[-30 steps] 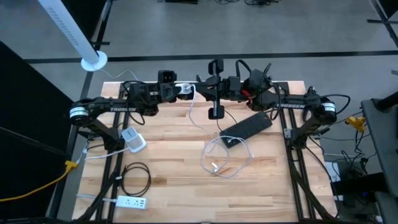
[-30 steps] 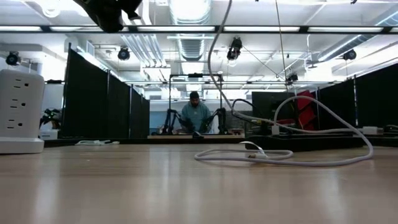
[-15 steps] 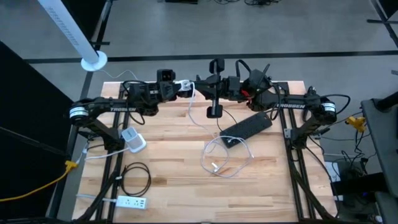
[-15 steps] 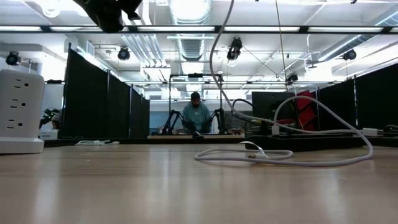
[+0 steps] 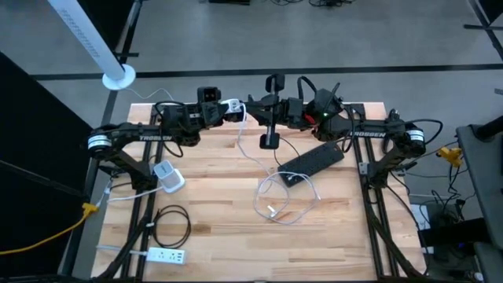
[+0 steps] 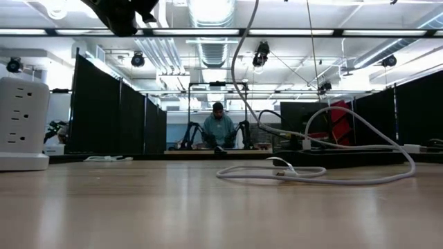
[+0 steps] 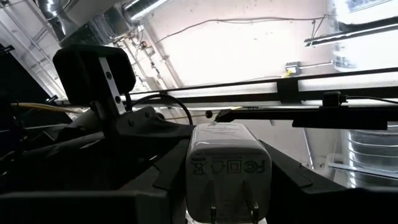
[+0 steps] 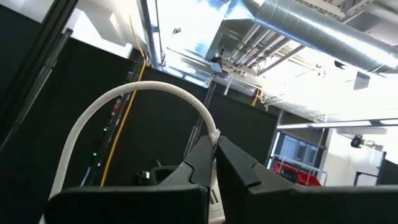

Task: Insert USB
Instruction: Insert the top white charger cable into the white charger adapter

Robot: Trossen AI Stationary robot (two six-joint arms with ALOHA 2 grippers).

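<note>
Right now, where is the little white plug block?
The white charger is up in the air at the back middle of the table, pinched by the left gripper, facing the right gripper that holds the white cable.

High view looks straight down on the worktop [image 5: 212, 196]; low view skims it level; wrist views tilt up toward the ceiling.

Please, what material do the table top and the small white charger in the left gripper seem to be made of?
The pale plank table top looks like wood: visible grain and board seams, slight sheen. The small white charger held by the left gripper seems smooth moulded plastic, with embossed marks and two metal-looking prongs.
</note>
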